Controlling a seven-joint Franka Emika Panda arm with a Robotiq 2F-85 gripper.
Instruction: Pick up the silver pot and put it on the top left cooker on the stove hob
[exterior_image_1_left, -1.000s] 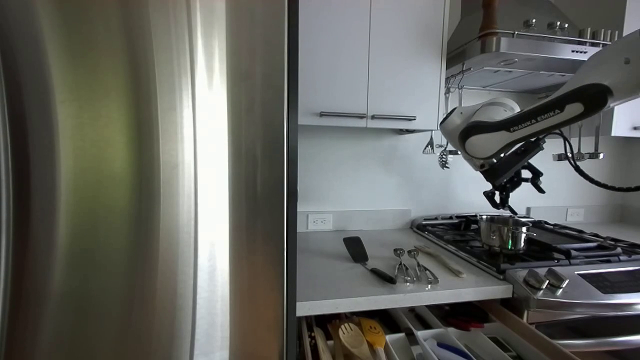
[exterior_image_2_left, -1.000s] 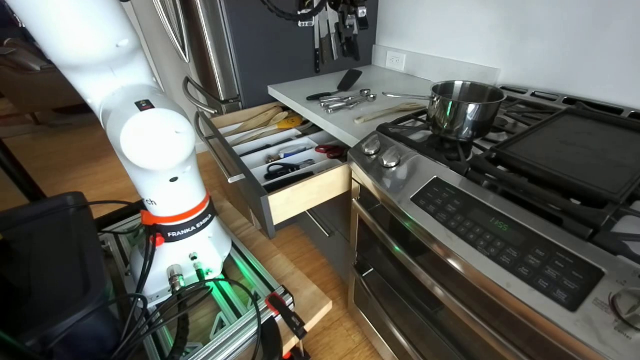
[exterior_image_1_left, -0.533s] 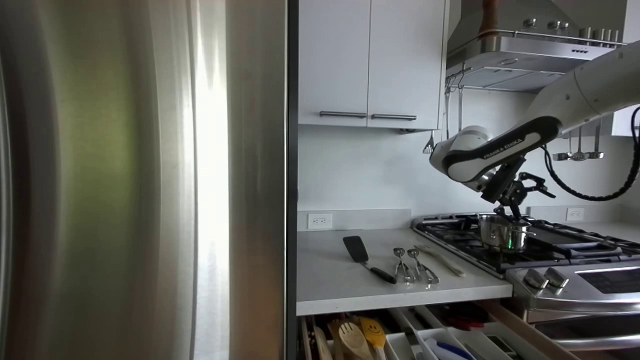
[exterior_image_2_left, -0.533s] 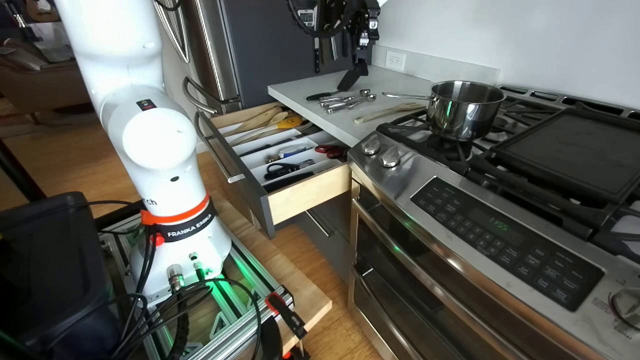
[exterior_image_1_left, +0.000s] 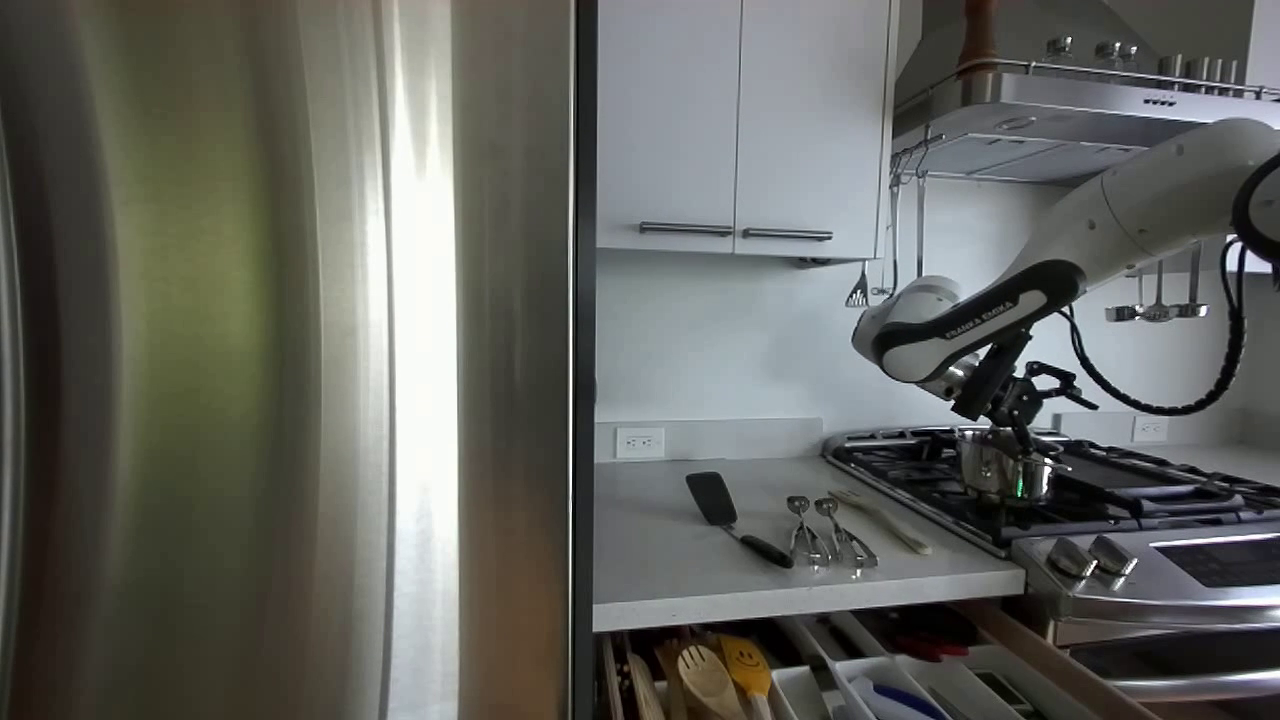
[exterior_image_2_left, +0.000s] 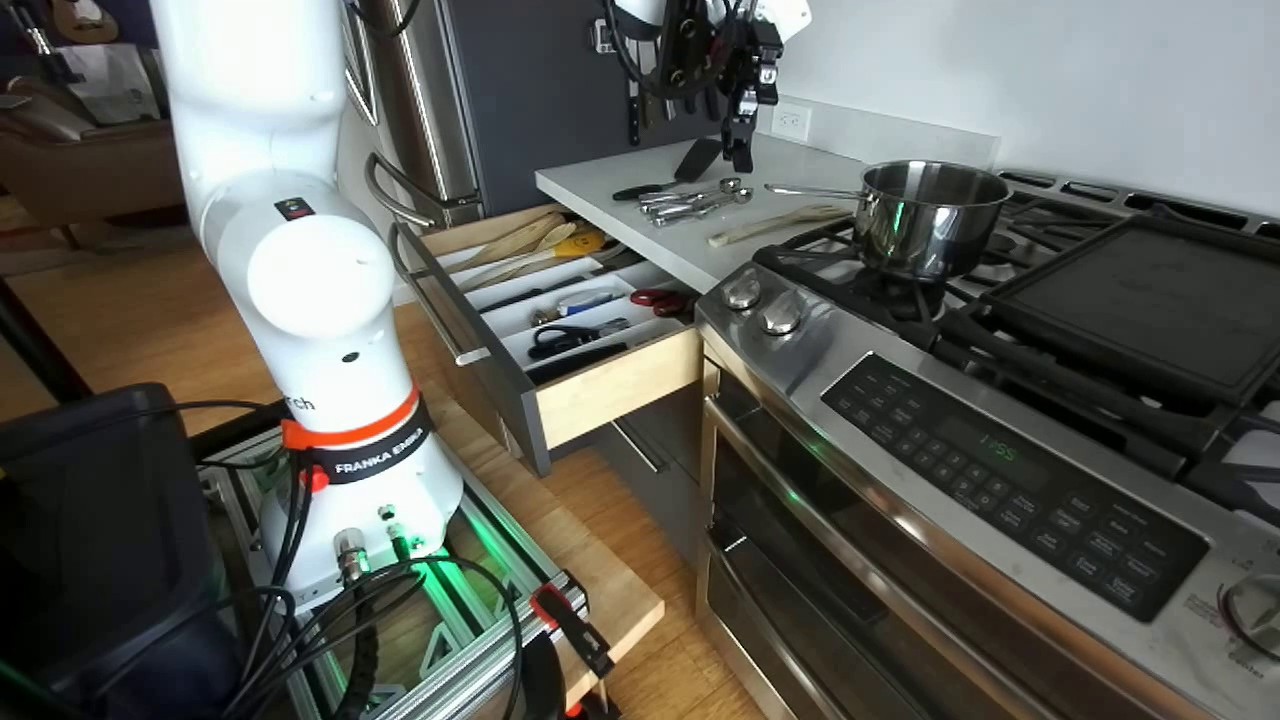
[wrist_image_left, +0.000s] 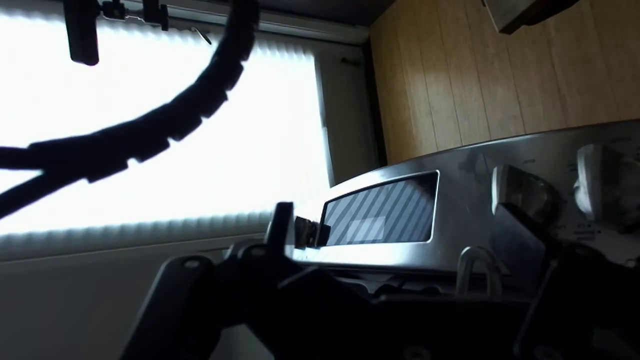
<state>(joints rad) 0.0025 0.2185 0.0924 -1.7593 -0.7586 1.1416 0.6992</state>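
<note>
A steel fridge (exterior_image_1_left: 230, 360) takes up much of an exterior view, its inside hidden. Beyond it hangs a closed white cabinet (exterior_image_1_left: 665, 120) above the pale worktop (exterior_image_1_left: 670, 550). The stove hob (exterior_image_2_left: 840, 325) adjoins the worktop, with a flat black griddle (exterior_image_2_left: 1150, 300) set among its grates. Under the worktop a drawer (exterior_image_2_left: 620, 390) is pulled out, and a white divided tray (exterior_image_1_left: 797, 695) sits inside. Wooden spoons (exterior_image_1_left: 708, 680) and a yellow spatula (exterior_image_1_left: 745, 660) with a smiling face lie at the fridge end; farther along are black-handled scissors (exterior_image_2_left: 565, 340) and a red-handled tool (exterior_image_2_left: 655, 298). A black tub (exterior_image_2_left: 100, 500) stands beside the robot's base (exterior_image_2_left: 430, 500), its inside hidden. The silver pot (exterior_image_2_left: 930, 240) stands upright on the grate (exterior_image_2_left: 835, 285) at the hob's worktop end, near two knobs (exterior_image_2_left: 780, 313), its handle (exterior_image_2_left: 815, 190) pointing left in an exterior view. Its inner wall shows; its bottom is hidden. Near the handle the fingers (wrist_image_left: 281, 230) hang spread, a wide gap between them; an exterior view shows them clear of it. On the worktop lie two small metal scoops (exterior_image_1_left: 803, 524).
</note>
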